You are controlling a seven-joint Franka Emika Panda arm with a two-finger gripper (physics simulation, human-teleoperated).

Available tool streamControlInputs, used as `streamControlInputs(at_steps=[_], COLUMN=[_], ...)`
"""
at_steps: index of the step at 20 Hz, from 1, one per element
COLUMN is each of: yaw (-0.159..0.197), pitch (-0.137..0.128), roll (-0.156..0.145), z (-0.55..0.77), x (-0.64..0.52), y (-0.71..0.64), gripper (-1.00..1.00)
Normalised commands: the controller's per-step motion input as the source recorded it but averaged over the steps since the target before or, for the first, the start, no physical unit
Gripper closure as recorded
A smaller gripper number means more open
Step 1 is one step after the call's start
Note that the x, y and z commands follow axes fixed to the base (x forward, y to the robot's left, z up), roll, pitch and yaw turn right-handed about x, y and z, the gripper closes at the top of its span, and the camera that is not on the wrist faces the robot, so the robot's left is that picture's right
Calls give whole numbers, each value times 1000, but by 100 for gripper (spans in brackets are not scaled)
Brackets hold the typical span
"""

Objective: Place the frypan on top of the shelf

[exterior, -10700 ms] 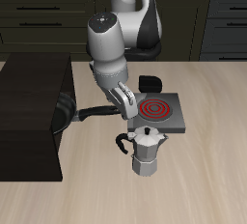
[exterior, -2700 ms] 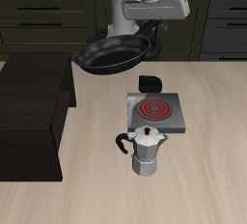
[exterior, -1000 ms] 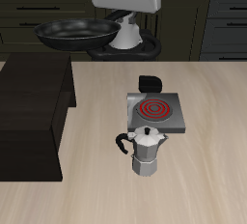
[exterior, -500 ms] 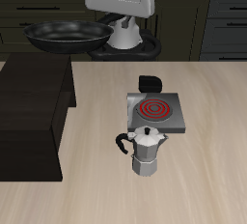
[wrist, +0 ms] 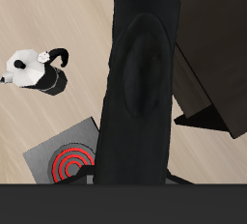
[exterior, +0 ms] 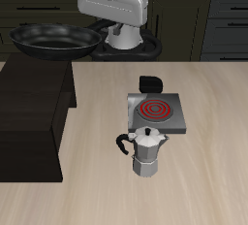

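Note:
The frypan (exterior: 55, 41) is round, shallow and black. It hangs level in the air above the back part of the shelf (exterior: 34, 98), a large dark boxy unit with a flat top. My gripper (exterior: 107, 27) is shut on the pan's handle, high above the table's back edge. In the wrist view the long black handle and pan (wrist: 145, 73) fill the middle, with the shelf (wrist: 217, 44) to the right of it. My fingertips are hidden in that view.
A grey stove plate with a red coil (exterior: 155, 112) stands mid-table, with a silver moka pot (exterior: 145, 151) in front of it and a small black object (exterior: 150, 81) behind it. Dark drawer cabinets (exterior: 228, 20) line the back.
My gripper has carried the frypan sideways from above the table's back edge to above the shelf, staying high. Pot and stove have not moved.

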Motion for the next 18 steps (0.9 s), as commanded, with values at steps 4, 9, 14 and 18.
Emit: streamControlInputs(at_steps=[4, 9, 14, 18], yaw=[-31, -8, 9, 6], pitch=[12, 4, 8, 3], roll=[-48, -58, -44, -20], z=[-62, -20, -25, -2], x=[178, 131, 81, 17], y=[-309, -208, -159, -122], gripper=[100, 100, 100, 100])
